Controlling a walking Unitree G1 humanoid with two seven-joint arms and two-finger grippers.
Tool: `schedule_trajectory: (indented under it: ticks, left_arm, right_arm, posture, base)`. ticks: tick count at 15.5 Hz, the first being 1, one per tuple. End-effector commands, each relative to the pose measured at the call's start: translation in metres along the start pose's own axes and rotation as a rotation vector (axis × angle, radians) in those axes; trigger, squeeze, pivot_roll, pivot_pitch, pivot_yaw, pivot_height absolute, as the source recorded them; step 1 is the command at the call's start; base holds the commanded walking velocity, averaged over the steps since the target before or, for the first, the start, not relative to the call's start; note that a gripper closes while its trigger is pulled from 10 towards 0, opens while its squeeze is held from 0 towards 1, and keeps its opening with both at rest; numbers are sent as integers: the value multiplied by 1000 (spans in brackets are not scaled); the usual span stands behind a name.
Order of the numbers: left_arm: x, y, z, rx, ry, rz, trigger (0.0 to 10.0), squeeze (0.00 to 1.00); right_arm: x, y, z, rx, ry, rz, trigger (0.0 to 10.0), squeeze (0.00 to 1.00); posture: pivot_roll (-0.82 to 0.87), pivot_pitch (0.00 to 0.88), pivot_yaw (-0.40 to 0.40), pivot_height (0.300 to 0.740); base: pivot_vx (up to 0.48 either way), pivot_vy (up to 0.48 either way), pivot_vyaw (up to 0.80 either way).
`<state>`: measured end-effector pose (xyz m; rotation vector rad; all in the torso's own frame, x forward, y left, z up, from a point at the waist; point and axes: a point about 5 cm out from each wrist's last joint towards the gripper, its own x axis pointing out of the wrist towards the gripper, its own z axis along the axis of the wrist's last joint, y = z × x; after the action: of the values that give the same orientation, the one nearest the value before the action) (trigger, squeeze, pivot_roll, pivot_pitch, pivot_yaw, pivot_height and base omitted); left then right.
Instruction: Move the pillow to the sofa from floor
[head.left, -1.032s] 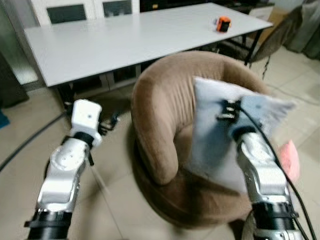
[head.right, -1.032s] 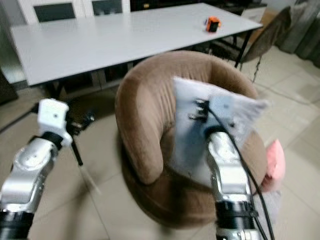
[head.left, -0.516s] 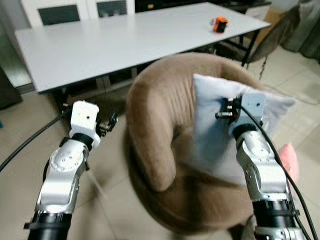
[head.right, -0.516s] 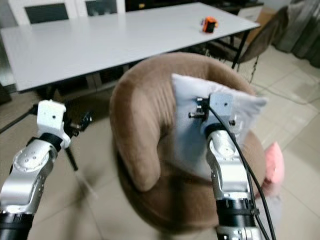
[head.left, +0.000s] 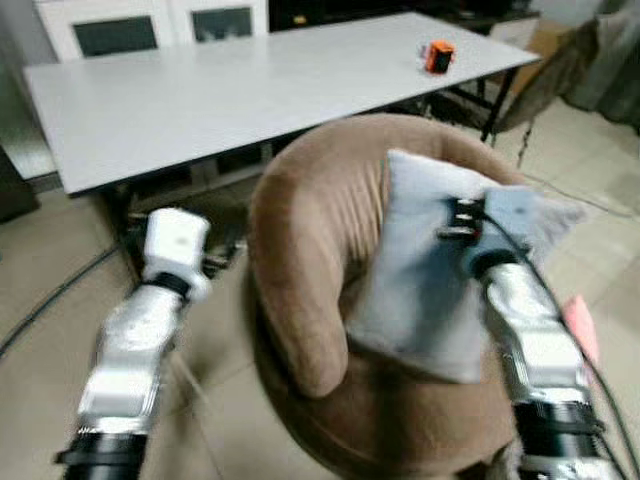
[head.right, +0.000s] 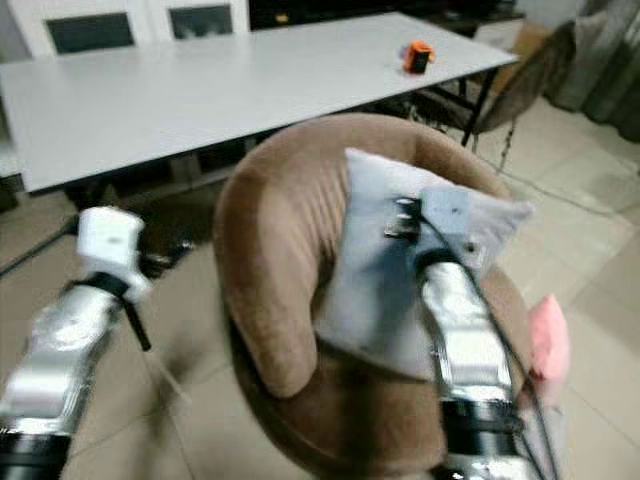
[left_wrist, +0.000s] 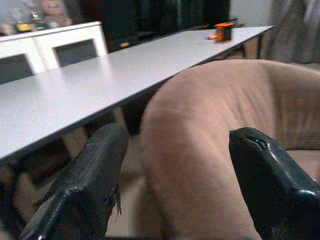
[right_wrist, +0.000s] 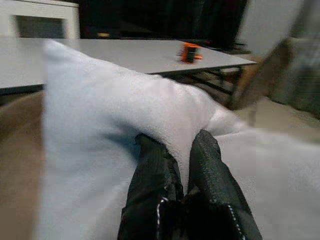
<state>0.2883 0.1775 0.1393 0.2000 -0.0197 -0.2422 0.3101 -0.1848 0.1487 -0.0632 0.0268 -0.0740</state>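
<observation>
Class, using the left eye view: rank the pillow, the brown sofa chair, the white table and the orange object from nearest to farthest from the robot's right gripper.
1. Pillow: pinched in the right gripper.
2. Brown sofa chair: just behind and below the pillow.
3. White table: beyond the chair's back.
4. Orange object: on the table's far right part.
</observation>
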Motion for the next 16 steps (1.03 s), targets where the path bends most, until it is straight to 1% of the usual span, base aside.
schedule_trajectory:
  ticks: [1,5,9,11,14,16]
  left_arm:
    - [-2,5,2,15,-3,17,10000,0]
    - [-6,5,1,17,5,8,10000,0]
    - [-9,5,1,24,14,0,10000,0]
    - [-9,3,1,22,17,-4,10000,0]
    - [-9,2,1,19,18,-5,10000,0]
    - [-9,1,0,15,20,-2,10000,0]
  right_arm:
    - [2,4,14,2,-66,16,10000,0]
    - [2,-3,14,-15,-66,1,10000,0]
    - [0,-14,12,-31,-59,-27,10000,0]
    - [1,-19,11,-41,-54,-40,10000,0]
    - [1,-24,11,-50,-53,-49,10000,0]
    - [2,-31,13,-69,-54,-60,10000,0]
  posture:
    - [24,0,-62,740]
    - [27,0,-55,740]
    - [29,0,-48,740]
    - [26,8,-51,740]
    - [23,13,-55,740]
    - [19,13,-60,740]
  base:
    - [304,0,0]
    - [300,0,0]
    - [299,0,0]
    - [298,0,0]
    - [299,0,0]
    - [296,0,0]
